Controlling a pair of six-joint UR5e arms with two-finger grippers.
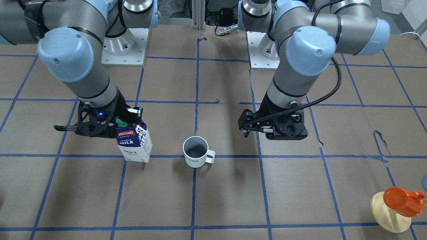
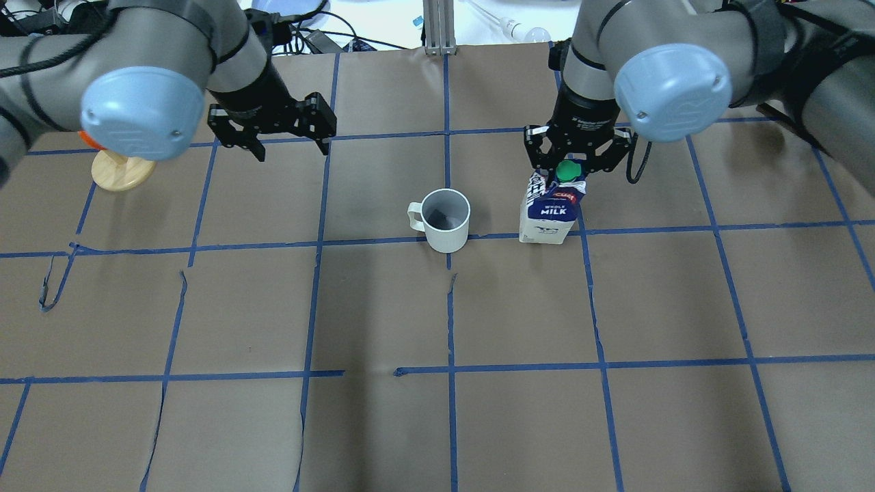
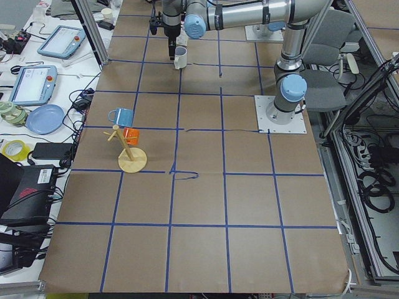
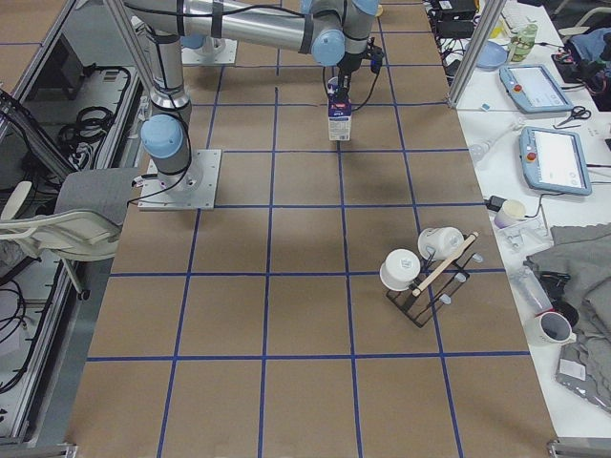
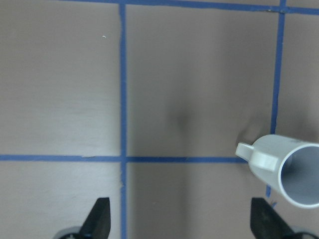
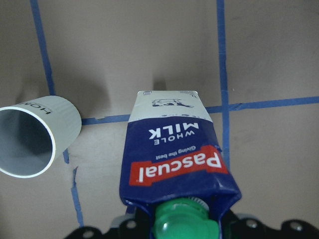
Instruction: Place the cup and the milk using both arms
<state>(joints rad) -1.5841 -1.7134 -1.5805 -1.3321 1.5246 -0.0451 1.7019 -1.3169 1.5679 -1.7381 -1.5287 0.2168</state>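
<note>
Milk carton (image 2: pixel 547 219) hung in the right gripper above the brown paper-covered table (image 2: pixel 519 424), its base over a blue tape line (image 2: pixel 683 229). It was just beside the white HOME mug (image 2: pixel 448 222) but not touching it. I saw the right gripper (image 2: pixel 573 166) down on the carton's gable top, jaws pressed in on either side of the green cap (image 6: pixel 183 219); the wrist view hid the fingertips behind the carton. The mug sat upright where two tape lines crossed, dark inside, handle toward the left arm's side. The left gripper (image 2: pixel 292 152) hung above bare paper, well apart from the mug, jaws spread wide.
</note>
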